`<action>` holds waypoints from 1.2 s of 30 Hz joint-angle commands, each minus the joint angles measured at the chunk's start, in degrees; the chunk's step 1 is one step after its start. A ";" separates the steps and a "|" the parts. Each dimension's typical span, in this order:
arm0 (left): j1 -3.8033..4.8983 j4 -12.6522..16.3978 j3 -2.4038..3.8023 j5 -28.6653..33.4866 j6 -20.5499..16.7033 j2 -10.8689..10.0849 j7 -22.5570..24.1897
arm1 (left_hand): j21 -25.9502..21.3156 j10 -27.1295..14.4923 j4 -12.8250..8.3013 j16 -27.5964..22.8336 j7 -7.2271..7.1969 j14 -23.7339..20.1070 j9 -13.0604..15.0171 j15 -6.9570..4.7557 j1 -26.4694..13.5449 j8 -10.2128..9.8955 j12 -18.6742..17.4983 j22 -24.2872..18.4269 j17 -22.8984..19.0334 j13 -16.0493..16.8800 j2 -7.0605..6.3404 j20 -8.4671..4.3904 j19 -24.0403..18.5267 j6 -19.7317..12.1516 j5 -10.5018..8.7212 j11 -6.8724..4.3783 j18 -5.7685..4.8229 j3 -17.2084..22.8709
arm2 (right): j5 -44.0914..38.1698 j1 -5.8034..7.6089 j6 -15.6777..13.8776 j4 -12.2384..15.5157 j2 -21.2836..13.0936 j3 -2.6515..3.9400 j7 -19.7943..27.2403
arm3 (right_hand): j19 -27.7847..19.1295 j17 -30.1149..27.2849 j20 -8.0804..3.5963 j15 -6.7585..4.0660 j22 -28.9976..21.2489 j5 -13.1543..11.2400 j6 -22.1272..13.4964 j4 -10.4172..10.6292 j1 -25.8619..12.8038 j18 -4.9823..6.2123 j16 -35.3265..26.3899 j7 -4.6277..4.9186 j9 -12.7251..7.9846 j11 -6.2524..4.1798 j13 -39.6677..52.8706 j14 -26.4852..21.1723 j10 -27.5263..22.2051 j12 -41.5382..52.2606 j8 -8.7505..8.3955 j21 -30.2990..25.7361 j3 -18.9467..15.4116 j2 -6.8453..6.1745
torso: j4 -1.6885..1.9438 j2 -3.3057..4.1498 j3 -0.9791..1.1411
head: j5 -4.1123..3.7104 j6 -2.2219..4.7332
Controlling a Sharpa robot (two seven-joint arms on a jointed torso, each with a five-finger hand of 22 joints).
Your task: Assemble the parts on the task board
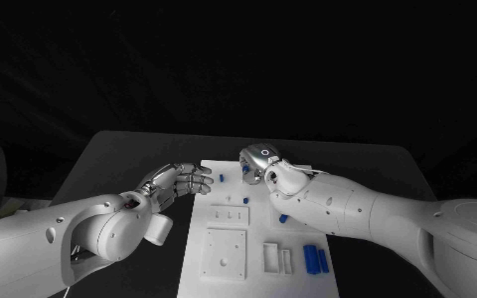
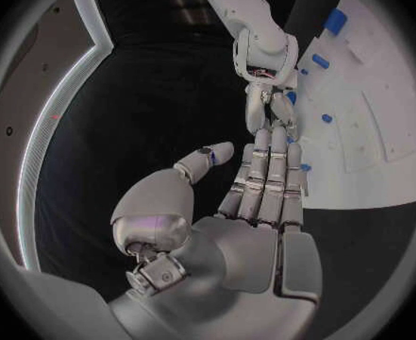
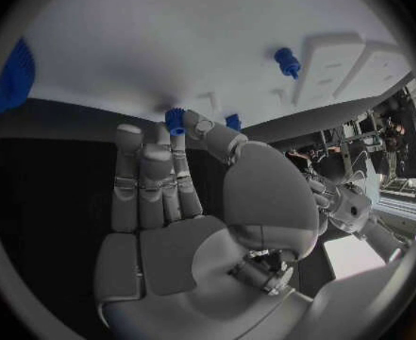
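Note:
The white task board (image 1: 258, 227) lies in the middle of the black table. My right hand (image 1: 260, 165) hovers over its far end, thumb and a finger pinching a small blue part (image 3: 176, 120), the other fingers straight. The same hand (image 2: 264, 75) points down at the board (image 2: 377, 151) in the left wrist view. My left hand (image 1: 179, 179) hangs beside the board's far left edge, fingers (image 2: 264, 181) straight and together, thumb apart, holding nothing. A blue peg (image 3: 285, 60) stands in the board (image 3: 170, 45). Another blue part (image 1: 283, 219) lies mid-board.
Two blue cylinders (image 1: 310, 258) lie side by side near the board's front right. White raised blocks (image 1: 225, 253) and a slotted holder (image 1: 270, 256) sit on the front half. A small blue peg (image 1: 220, 172) stands near the far left corner. Black table flanks the board.

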 commanded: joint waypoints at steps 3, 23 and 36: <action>0.10 0.07 0.05 -0.04 0.56 0.08 0.29 | 0.24 -0.29 0.40 0.29 1.57 0.38 0.10 0.00 0.06 -0.38 0.25 0.05 0.02 0.08 -0.51 -0.15 0.04 0.51 -0.20 -0.22 -0.86 0.00 | 3.26 -0.03 0.47 -0.24 0.12 -0.04 1.53 | -0.76 -0.33 0.06 -0.66 1.08 0.49 -2.53 1.53 -1.49 2.68 -0.32 1.07 -0.61 -0.31 -0.26 -2.01 -0.19 -1.95 -1.79 0.24 -0.44 -3.03 | -0.02 0.06 -0.01 | 0.03 0.03; 0.27 0.06 0.05 -0.04 0.17 -0.69 0.31 | 0.22 -0.35 0.85 0.32 1.57 0.36 0.20 0.00 -0.53 -0.48 0.28 -0.02 -0.03 0.10 -1.32 -0.17 0.12 0.50 -0.46 -0.22 -0.84 -0.28 | 7.50 1.42 -3.65 7.50 -5.45 0.36 3.10 | -1.68 -1.04 0.37 2.98 0.96 1.15 -9.76 4.44 -3.13 2.68 0.02 2.95 -2.98 3.43 -5.35 -2.37 -10.78 -2.62 -5.81 -0.33 -3.88 -6.89 | -0.43 0.21 0.09 | 0.30 0.67; 0.23 -2.14 -0.32 -0.08 0.91 -0.67 0.85 | 0.43 -0.44 3.16 0.57 1.50 0.34 0.87 -0.12 3.80 -0.80 0.57 -0.02 -0.13 0.31 -7.13 -0.32 0.21 0.57 -23.50 -0.29 -0.71 0.60 | 9.57 3.25 2.46 16.73 -16.03 3.67 4.33 | 0.31 -0.10 -0.48 0.41 1.24 2.47 -10.90 5.48 -4.64 2.68 2.37 4.42 -3.63 0.84 -2.99 -1.68 -2.20 0.94 -6.15 1.02 -7.22 -6.95 | -2.45 -0.53 0.95 | 1.17 1.52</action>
